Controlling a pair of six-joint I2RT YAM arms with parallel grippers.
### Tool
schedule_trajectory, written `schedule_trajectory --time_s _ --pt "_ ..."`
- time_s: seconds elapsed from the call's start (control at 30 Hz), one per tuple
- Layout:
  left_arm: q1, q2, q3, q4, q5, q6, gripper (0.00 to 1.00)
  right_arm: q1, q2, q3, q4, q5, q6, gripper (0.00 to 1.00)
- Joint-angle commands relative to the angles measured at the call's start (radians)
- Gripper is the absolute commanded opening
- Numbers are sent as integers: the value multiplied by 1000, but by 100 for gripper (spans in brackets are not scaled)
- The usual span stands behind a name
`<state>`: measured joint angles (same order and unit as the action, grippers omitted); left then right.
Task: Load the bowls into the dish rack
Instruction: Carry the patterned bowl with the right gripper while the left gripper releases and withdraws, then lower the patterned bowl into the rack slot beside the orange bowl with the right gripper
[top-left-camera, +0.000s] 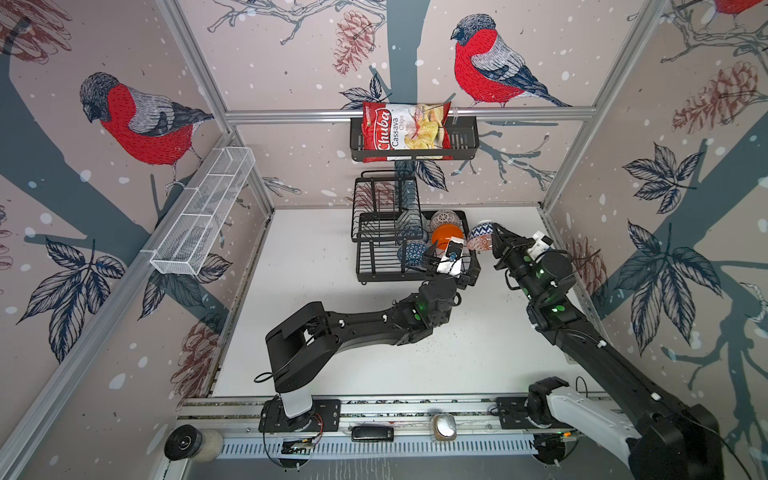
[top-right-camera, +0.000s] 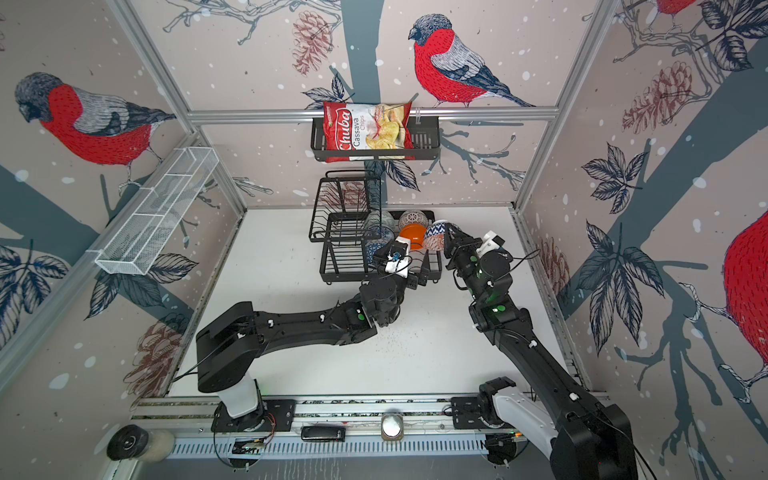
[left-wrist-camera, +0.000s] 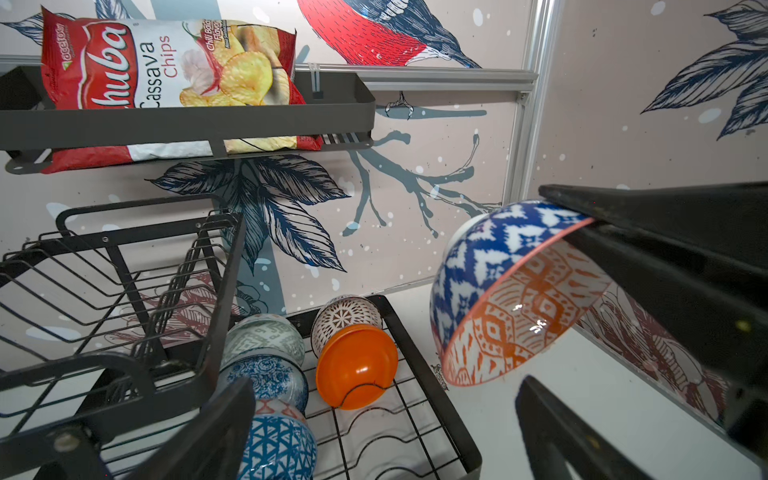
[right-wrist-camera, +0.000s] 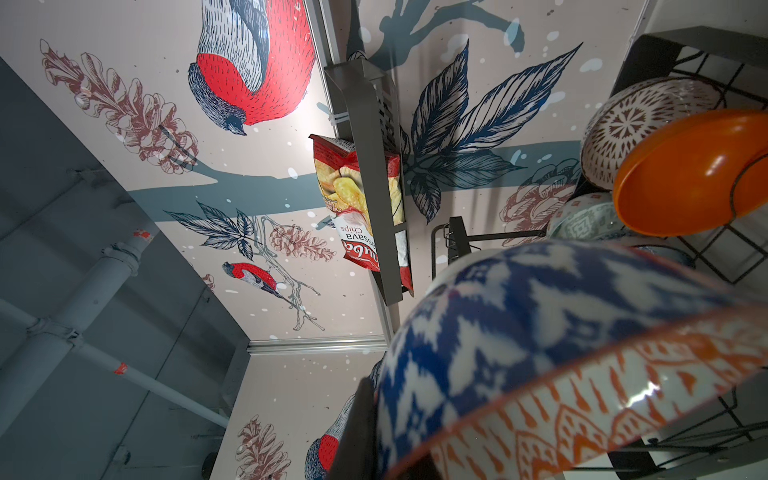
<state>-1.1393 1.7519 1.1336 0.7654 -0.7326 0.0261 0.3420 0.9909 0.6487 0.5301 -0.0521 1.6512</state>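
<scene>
Left wrist view: right jaws clamp the blue-and-orange bowl (left-wrist-camera: 498, 299) by its rim, just outside the dish rack (left-wrist-camera: 220, 299) — left jaws gape wide, empty — so I'd swing it in on edge, seating it beside the orange bowl (left-wrist-camera: 355, 368).

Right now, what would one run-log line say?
left gripper: open, empty, over dish rack | right gripper: shut on blue-orange bowl beside rack | racked: five bowls

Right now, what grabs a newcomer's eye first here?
The right pincer pinching a blue-and-orange bowl in the air beside the dish rack. Then the glossy orange bowl standing in that rack, and the red chips bag in the black basket above.
</scene>
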Motion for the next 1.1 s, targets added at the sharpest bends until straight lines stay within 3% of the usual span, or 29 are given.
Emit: schedule_trajectory --time_s 0.0,0.33,0.7,0.9,1.07 --pt "-1 -33 -4 -96 52 -53 98 -15 20 14 98 -3 -11 0" --pt "29 -176 25 -382 234 -120 98 -101 84 39 102 -78 -55 0" --pt "257 -213 204 -761 621 -242 98 -127 128 28 75 -167 -302 0" --pt "322 -223 206 -787 715 -239 98 -116 173 -29 238 -207 -363 0" --pt "341 -242 150 -739 747 -244 98 -76 214 -30 262 -192 -424 0"
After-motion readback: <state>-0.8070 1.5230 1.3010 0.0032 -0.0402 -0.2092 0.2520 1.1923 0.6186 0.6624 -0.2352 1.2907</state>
